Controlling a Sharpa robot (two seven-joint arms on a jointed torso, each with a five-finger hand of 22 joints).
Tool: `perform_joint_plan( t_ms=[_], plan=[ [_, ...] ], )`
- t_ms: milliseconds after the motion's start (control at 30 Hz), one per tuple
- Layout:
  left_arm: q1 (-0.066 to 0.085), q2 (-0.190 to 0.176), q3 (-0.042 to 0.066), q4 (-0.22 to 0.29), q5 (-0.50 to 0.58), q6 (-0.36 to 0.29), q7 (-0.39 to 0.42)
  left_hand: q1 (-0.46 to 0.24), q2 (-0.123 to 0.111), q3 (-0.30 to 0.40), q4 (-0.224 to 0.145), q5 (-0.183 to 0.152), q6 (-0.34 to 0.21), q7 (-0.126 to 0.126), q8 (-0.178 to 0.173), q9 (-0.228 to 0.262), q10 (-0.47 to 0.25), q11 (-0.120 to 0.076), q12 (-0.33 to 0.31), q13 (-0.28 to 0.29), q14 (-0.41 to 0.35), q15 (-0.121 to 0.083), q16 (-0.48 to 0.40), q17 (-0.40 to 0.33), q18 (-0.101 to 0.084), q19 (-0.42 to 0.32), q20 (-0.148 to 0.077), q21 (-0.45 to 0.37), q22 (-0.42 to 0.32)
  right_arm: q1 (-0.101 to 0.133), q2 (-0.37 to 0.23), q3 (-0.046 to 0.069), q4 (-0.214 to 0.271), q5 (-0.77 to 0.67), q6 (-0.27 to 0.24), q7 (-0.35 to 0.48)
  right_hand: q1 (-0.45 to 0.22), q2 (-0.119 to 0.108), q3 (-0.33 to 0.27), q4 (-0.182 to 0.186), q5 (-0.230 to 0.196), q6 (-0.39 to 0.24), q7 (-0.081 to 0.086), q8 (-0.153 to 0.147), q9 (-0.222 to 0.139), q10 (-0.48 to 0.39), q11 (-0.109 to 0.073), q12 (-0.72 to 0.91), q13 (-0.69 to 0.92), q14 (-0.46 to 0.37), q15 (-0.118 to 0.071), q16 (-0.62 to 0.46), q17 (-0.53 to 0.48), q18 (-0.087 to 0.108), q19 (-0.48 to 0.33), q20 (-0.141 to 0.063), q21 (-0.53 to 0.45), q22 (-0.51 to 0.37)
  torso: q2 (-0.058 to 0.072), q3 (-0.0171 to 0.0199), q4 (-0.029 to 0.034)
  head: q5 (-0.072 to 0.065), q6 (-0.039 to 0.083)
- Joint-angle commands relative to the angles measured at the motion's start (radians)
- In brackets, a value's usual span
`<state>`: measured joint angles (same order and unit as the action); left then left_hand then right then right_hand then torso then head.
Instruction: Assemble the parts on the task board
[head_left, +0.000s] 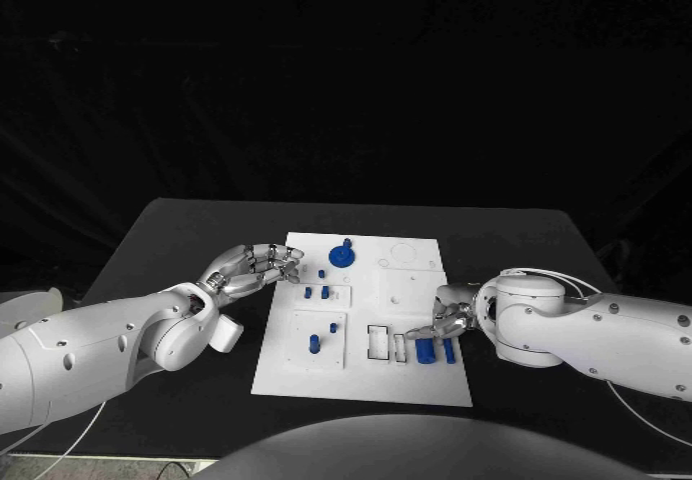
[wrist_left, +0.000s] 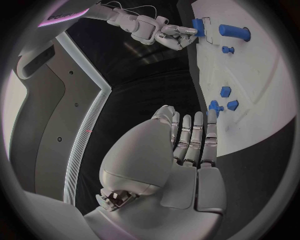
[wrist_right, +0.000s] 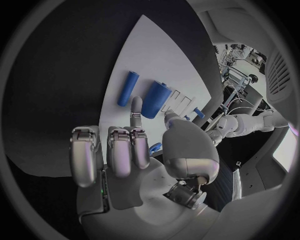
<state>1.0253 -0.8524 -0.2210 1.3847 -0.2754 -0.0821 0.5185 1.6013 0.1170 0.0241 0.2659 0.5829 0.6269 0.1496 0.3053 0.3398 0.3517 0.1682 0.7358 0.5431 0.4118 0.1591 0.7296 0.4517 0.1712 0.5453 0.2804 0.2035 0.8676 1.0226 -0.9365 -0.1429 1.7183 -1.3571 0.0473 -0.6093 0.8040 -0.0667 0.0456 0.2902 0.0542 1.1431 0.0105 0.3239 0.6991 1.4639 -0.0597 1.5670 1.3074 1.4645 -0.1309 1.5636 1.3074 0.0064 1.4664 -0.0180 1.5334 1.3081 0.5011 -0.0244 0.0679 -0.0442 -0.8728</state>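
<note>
Task board (head_left: 368, 372): white plate at mid-table, its long axis running away from me.
Thick blue cylinder (head_left: 424, 350): lies flat near the board's right near corner, long axis along the board's length.
Thin blue cylinder (head_left: 449, 350): lies just beside it, parallel, nearer the right edge.
My right hand (head_left: 450, 320): one finger stretched to the thick cylinder's far end, the rest curled in; whether it grips, I cannot tell.
My left hand (head_left: 253, 267): at the board's left edge, fingers apart, holding nothing.
Blue round part (head_left: 340, 256): on the board's far half.

White task board (head_left: 418, 385) on black table (head_left: 173, 230)
</note>
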Motion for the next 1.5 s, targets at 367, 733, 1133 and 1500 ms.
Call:
perform_joint_plan(
  t_ms=[367, 733, 1133, 1500],
  plan=[
    [0.0, 0.004, 0.001, -0.002, 0.004, 0.017, -0.002, 0.011, -0.002, 0.008, 0.001, 0.004, -0.003, 0.007, 0.006, -0.001, 0.004, 0.007, 0.002, -0.003, 0.002, 0.004, 0.005, -0.002, 0.0, 0.006, -0.002, -0.004, 0.001, -0.014, 0.035, 0.0, -0.023, 0.005, 0.101, -0.027, 0.161, 0.009, 0.022, -0.05, 0.244, -0.019, -0.008, 0.009, 0.096, 0.107, 0.001, 0.004, 0.263, 0.097, 0.001, -0.016, 0.215, 0.009, 0.077, 0.002, -0.018, 0.242, 0.001, -0.0003, 0.0002, 0.006, 0.0],
    [-0.001, 0.005, 0.001, -0.007, 0.004, 0.019, -0.003, 0.011, -0.002, 0.008, 0.001, 0.004, -0.003, 0.007, 0.006, -0.001, 0.004, 0.007, 0.002, -0.003, 0.002, 0.004, 0.005, -0.002, 0.0, 0.006, -0.002, -0.004, 0.001, -0.016, 0.034, 0.0, -0.026, 0.095, 0.038, 0.001, 0.292, 0.02, 0.137, -0.157, 0.587, -0.057, -0.021, 0.033, 0.173, 0.107, -0.012, 0.004, 0.263, 0.095, -0.008, -0.02, 0.207, 0.01, 0.076, -0.006, -0.02, 0.241, -0.001, 0.0003, -0.0005, 0.013, 0.0],
    [-0.003, 0.006, 0.001, -0.008, 0.004, 0.017, -0.002, 0.013, -0.002, 0.012, 0.0, 0.006, -0.003, 0.008, 0.006, -0.001, 0.005, 0.008, 0.002, -0.006, 0.004, 0.006, 0.006, -0.003, 0.0, 0.006, -0.002, -0.004, 0.002, 0.008, 0.008, 0.004, 0.009, 0.266, -0.087, 0.03, 0.277, 0.0, 0.264, -0.21, 0.75, -0.072, -0.02, 0.054, 0.235, 0.107, -0.013, 0.004, 0.263, 0.092, -0.008, -0.029, 0.188, 0.01, 0.077, -0.008, -0.019, 0.241, 0.0, -0.0004, 0.0, 0.019, 0.0],
    [-0.003, 0.005, 0.001, -0.005, 0.003, 0.013, -0.002, 0.014, -0.002, 0.014, -0.001, 0.006, -0.002, 0.009, 0.006, -0.001, 0.007, 0.008, 0.002, -0.008, 0.005, 0.007, 0.007, -0.003, 0.0, 0.006, -0.002, -0.004, 0.003, 0.042, 0.017, 0.005, 0.019, 0.444, -0.127, 0.026, 0.223, 0.008, 0.293, -0.203, 0.666, -0.075, -0.019, 0.059, 0.26, 0.107, -0.013, 0.004, 0.263, 0.091, -0.008, -0.032, 0.18, 0.01, 0.075, -0.007, -0.022, 0.24, -0.001, -0.0002, 0.0017, 0.027, 0.0]
  ],
)
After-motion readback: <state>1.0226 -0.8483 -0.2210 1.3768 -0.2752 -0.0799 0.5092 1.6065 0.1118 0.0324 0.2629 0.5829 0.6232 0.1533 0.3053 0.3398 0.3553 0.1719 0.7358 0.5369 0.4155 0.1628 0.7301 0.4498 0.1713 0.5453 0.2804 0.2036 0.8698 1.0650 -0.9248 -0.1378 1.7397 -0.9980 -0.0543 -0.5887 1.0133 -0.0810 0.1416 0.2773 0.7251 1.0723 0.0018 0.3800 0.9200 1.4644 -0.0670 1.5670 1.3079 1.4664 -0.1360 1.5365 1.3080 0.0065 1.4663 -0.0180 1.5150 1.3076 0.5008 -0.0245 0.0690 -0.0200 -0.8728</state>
